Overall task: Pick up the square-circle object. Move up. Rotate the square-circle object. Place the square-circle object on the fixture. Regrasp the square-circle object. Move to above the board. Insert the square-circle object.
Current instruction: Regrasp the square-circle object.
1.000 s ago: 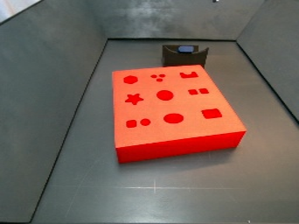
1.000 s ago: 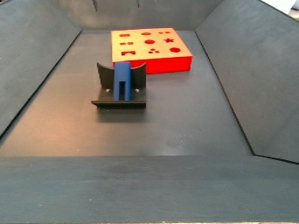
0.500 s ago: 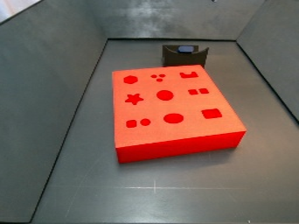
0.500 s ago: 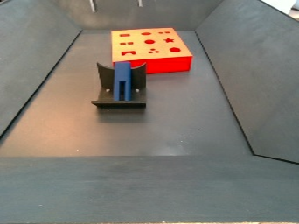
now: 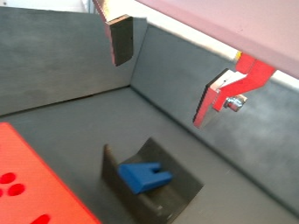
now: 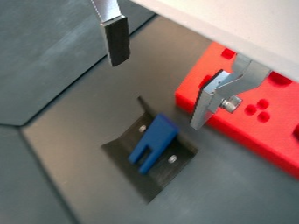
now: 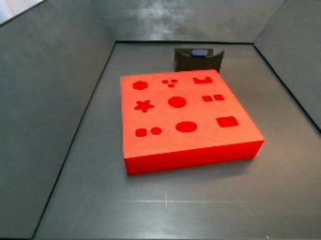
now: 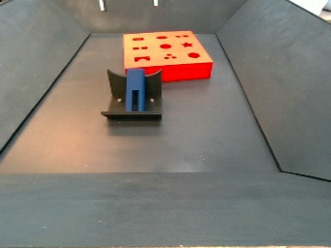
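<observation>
No text, label, brand, number or sign can be read in any view. The board [image 7: 189, 117] bears only cut-out shapes, no writing. The fixture [image 8: 131, 97], the square-circle object [image 8: 135, 85] and the end effector [image 6: 163, 79], high above them with its fingers spread wide and nothing between them, carry no markings either.

The blue square-circle object [image 8: 135, 85] stood propped in the dark fixture [image 8: 131, 108], leaning against its upright. The fixture sat on the grey floor just beside the red board [image 8: 167, 54], not touching it. The gripper [image 6: 163, 66] hung high above the fixture, fingers [image 6: 115, 41] wide apart and holding nothing.
</observation>
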You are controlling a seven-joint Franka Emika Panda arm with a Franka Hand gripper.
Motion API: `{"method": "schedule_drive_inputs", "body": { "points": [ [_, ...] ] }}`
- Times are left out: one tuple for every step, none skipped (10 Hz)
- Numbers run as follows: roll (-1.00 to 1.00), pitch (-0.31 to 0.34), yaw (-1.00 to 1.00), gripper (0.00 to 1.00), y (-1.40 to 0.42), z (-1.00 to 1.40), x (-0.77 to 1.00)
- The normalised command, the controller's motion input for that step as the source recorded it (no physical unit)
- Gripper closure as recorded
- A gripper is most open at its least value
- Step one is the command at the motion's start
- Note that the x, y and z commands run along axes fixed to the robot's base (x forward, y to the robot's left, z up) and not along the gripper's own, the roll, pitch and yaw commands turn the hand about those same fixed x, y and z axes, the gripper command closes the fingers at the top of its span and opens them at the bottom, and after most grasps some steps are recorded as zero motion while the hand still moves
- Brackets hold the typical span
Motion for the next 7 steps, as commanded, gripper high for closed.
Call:
{"method": "schedule_drive_inputs", "body": {
  "points": [
    [1.0, 0.04, 0.03, 0.0, -0.02, 0.0, 0.03],
    [1.0, 0.053, 0.03, 0.0, -0.03, 0.0, 0.04],
    [1.0, 0.068, 0.04, 0.0, -0.03, -0.01, 0.06],
    [1.0, 0.097, 0.06, 0.0, -0.03, -0.01, 0.08],
    [1.0, 0.125, 0.07, 0.0, -0.03, -0.01, 0.09],
    [1.0, 0.152, 0.09, 0.0, -0.04, -0.01, 0.09],
    [0.88, 0.171, 0.13, 0.0, -0.04, -0.01, 0.09]
  ]
}}
